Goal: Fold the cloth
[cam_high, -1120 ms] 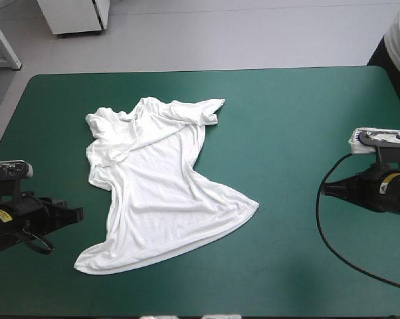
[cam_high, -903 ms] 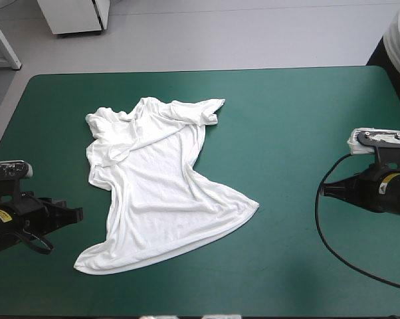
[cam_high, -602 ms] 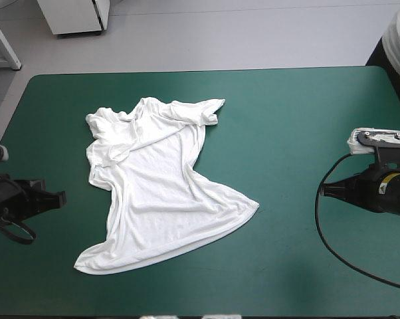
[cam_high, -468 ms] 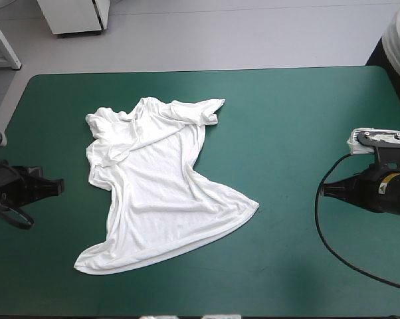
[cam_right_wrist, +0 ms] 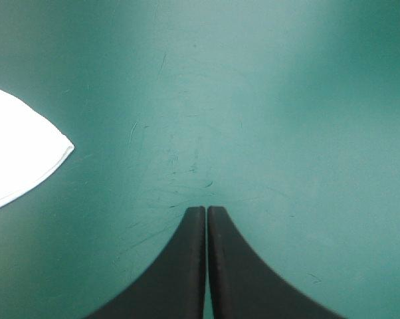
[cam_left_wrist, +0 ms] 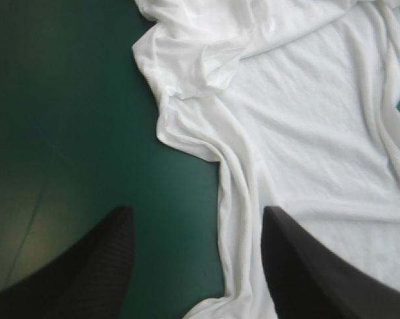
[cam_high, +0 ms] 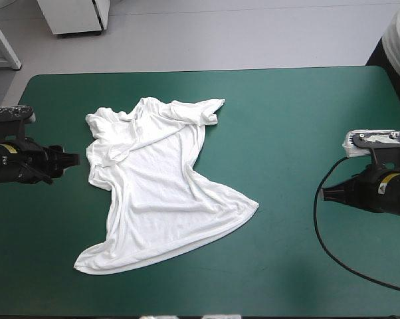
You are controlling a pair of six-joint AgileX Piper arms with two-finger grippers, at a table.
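Left tool [cam_high: 72,158] shifted toward far edge, released, beside T-shirt [cam_high: 160,193]; right tool [cam_high: 326,193] clenched, well apart

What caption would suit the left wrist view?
Open left gripper at the edge of the rumpled T-shirt on the teal-green cover.

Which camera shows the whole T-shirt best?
The high view: the T-shirt lies whole, rumpled, on the teal-green cover. The left wrist view shows only its sleeve side ahead of the open left hand; the right wrist view, one hem corner.
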